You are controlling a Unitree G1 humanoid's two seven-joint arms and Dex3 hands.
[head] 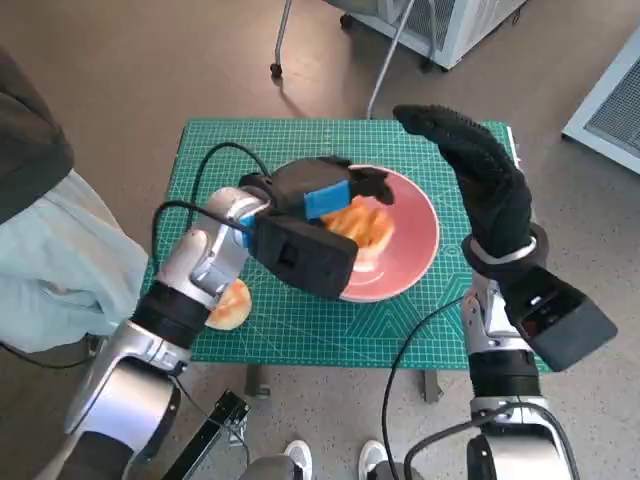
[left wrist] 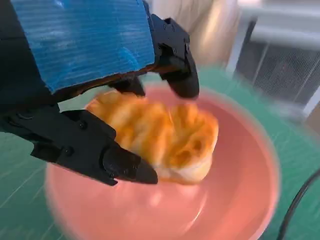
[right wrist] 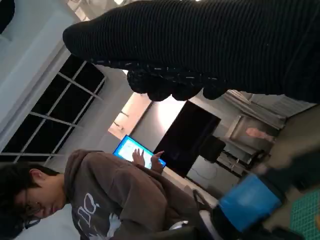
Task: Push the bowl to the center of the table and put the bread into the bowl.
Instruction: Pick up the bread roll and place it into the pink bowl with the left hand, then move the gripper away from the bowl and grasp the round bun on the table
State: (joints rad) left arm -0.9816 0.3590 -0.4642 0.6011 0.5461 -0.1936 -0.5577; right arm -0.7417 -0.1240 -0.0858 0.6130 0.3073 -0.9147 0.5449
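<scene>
On table: one bowl (head: pixel 415 245) | two breads, one (left wrist: pixel 165 135) let go by left hand (head: pixel 320 195) fingers (left wrist: pixel 125 165) | right hand (head: pixel 480 165) spread

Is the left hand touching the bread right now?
Not touching. The left wrist view shows the left hand with black fingers spread clear of the bread, over the pink bowl.

Grey floor (head: pixel 120 70), white grilled cabinet (head: pixel 455 25), dark windows (right wrist: pixel 55 115)
</scene>
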